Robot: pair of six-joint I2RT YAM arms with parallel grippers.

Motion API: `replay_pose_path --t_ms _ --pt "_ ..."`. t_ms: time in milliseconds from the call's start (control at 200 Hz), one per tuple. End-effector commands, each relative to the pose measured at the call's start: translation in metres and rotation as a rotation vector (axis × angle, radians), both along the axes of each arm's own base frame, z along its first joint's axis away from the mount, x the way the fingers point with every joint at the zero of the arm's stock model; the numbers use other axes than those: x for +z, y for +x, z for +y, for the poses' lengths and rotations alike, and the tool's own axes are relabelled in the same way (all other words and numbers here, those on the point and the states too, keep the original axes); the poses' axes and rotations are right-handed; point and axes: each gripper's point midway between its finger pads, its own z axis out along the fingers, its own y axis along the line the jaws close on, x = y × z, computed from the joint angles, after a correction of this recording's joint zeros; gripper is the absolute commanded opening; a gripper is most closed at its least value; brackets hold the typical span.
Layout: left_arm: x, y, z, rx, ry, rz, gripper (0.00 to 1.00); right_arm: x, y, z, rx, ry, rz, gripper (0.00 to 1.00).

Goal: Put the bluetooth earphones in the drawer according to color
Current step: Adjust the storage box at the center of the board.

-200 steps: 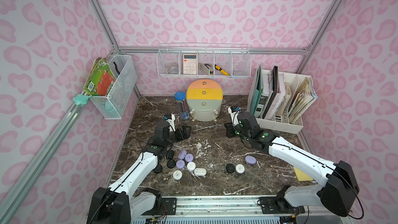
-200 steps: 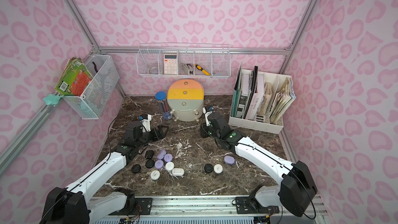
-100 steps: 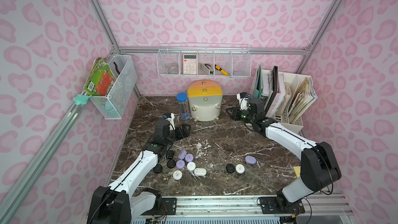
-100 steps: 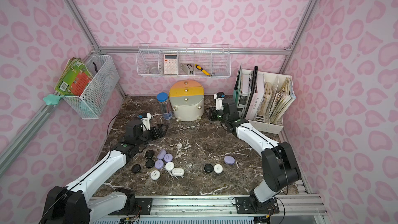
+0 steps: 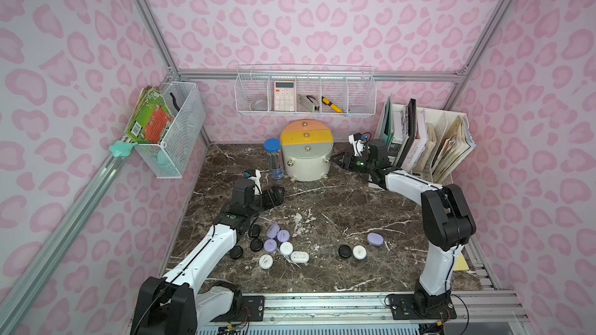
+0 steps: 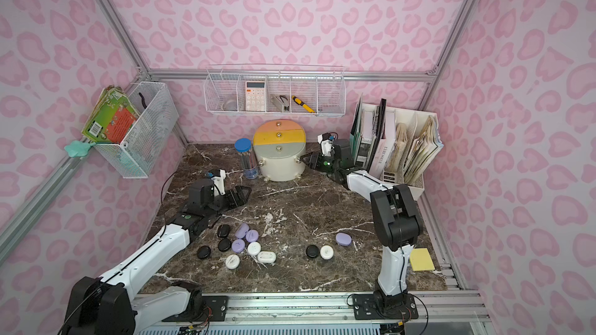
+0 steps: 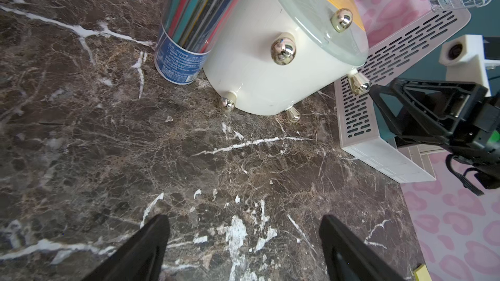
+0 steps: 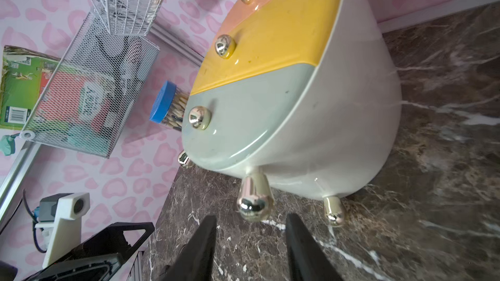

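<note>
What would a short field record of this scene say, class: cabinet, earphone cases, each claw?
Cabinet: three drawers, all shut
Earphone cases: twelve on the table; four black, four lilac, four white
Left claw: open, empty, over bare table
Right claw: open, empty, beside the cabinet's foot

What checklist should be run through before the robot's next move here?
1. Right tool empty, jaws apart: ok.
2. Left tool empty, wide open: ok.
3. A drawer of the white arch-topped cabinet open: not ok; all three are shut.
4. Right tool lined up with a drawer knob: not ok; it faces a metal foot.
5. Small pebble-shaped earphone cases reachable on the dark marble table: ok.
6. Blue-lidded pencil tube clear of the cabinet: cannot tell.
</note>
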Motion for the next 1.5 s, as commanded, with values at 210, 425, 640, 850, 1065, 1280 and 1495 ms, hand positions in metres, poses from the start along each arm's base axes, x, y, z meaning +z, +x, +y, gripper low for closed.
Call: replay_pose_path --t_ms 210,425,640,850,1065,1280,1495 --pt "0.003 0.001 0.0 -0.007 0.013 -0.014 0.92 -0.005 0.011 0.022 0.091 0.052 0.024 0.46" --pt "0.003 0.0 -0.001 -0.011 0.01 -0.014 0.92 -0.017 0.011 0.029 0.109 0.045 0.044 0.43" --pt "0.002 0.0 -0.001 -0.014 0.008 -0.009 0.92 -0.024 0.013 0.031 0.111 0.04 0.055 0.36" --pt "0.002 0.0 -0.001 -0.014 0.009 -0.01 0.92 -0.031 0.013 0.028 0.111 0.019 0.06 0.22" --pt "0.001 -0.001 -0.001 -0.015 0.008 -0.008 0.92 -0.039 -0.002 0.017 0.117 -0.036 0.05 0.12" --pt "0.001 -0.002 -0.001 -0.015 0.006 -0.01 0.92 -0.05 -0.041 0.003 0.162 -0.106 0.027 0.09" --pt "0.001 -0.002 0.0 -0.013 0.008 -0.011 0.92 -0.071 -0.071 -0.017 0.142 -0.19 0.016 0.08"
